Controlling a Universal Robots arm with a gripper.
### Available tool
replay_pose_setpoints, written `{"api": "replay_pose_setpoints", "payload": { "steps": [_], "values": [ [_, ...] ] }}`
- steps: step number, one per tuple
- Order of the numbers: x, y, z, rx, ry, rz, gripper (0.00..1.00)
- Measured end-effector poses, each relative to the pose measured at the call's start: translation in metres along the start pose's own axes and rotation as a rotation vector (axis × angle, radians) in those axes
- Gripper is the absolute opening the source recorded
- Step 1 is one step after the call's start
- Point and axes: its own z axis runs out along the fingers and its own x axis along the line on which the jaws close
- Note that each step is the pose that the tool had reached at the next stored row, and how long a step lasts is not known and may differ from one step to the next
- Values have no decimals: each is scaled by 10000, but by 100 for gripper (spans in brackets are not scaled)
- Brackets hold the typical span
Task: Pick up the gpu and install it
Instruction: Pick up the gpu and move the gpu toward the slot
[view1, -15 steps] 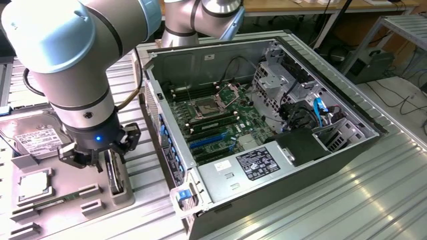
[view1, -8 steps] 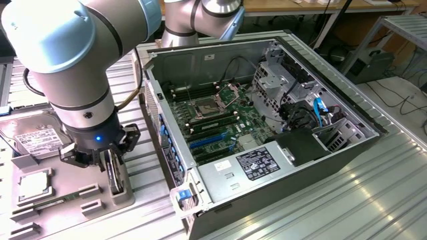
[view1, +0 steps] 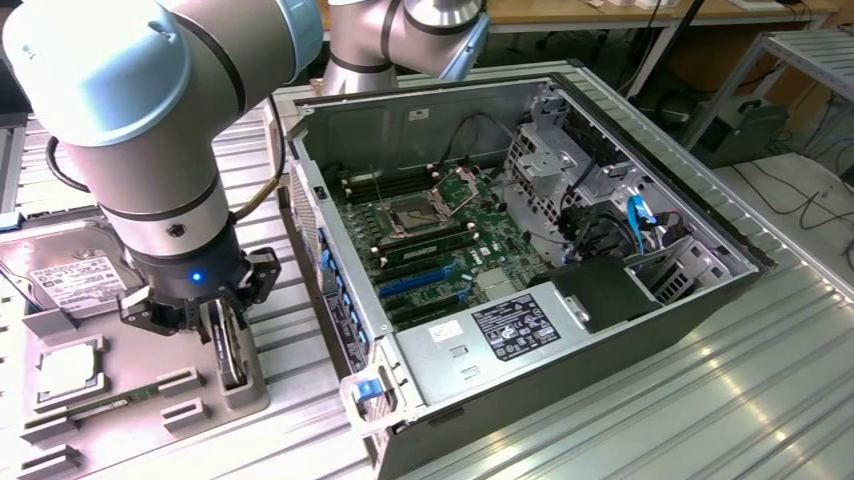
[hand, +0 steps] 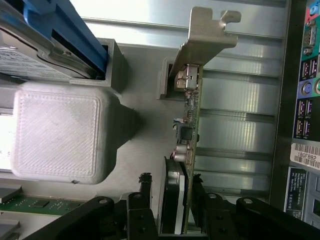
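Observation:
The gpu (hand: 186, 125) stands edge-on in a slot of the grey printed holder (hand: 135, 90), its dark board and pale silvery bracket (hand: 205, 37) running away from the wrist camera. My gripper (hand: 171, 184) straddles the card's near end, with a black finger (hand: 145, 192) beside each face, not yet shut on it. In the exterior view the gripper (view1: 224, 320) hangs straight down over the holder (view1: 247, 395) at that view's left, and the gpu (view1: 234, 362) still sits in its slot, beside the open computer case (view1: 400, 440).
The case lies open with its motherboard (view1: 441, 235) and blue expansion slots (view1: 416, 285) exposed. On the holder tray are a silver hard drive (view1: 67, 280), a square CPU chip (view1: 67, 372) and a memory stick (view1: 114, 402). The arm's large joints (view1: 134, 90) rise above the tray.

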Motion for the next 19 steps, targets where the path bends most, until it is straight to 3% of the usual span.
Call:
{"api": "replay_pose_setpoints", "payload": {
  "steps": [6,9,19],
  "values": [
    [0,0,0,0,0,0,41],
    [0,0,0,0,-2,0,29],
    [0,0,0,0,0,0,29]
  ]
}}
